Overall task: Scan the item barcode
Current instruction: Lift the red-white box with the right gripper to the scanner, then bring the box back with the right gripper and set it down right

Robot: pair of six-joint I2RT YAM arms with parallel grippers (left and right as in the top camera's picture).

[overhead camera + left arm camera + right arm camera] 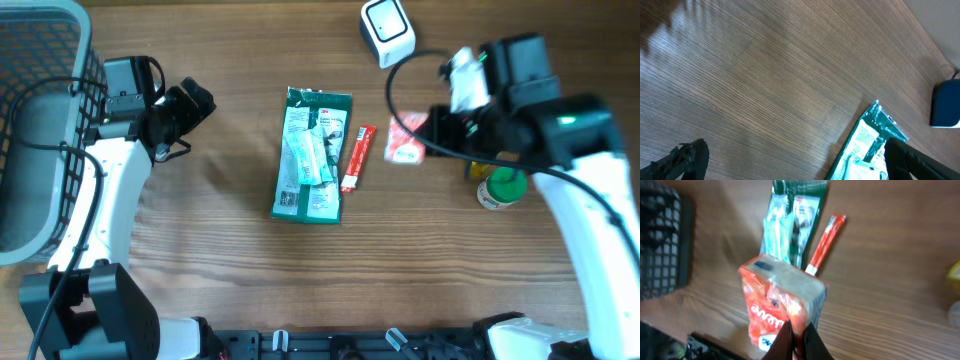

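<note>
While the right claw (799,341) is gripping the red-and-white soft plastic packet (407,139) at the wooden bench's (230,270) 2 o'clock, its barcode should be turning squarely toward the white boxy scanner (387,30) at the packet's 12 o'clock; the left claw (193,102) is standing open, empty.

Table: we see 1 wooden table (250,290), mid-brown, its fine grain running left to right in the overhead view.
Near edge: 1 black rail (330,345) with small pale clips runs along the table's bottom edge.
Basket: 1 grey mesh basket (40,60) sits at the table's left end, cut off by the frame; the right wrist view shows us its dark grid at the left edge.
Light: soft and even, with faint, blurred shadows on the wood; we see 1 pale sheen (670,25) in the left wrist view.
Beyond the table: 1 pale strip (945,30) lies past the table's edge; we cannot tell whether it is floor or wall.
</note>
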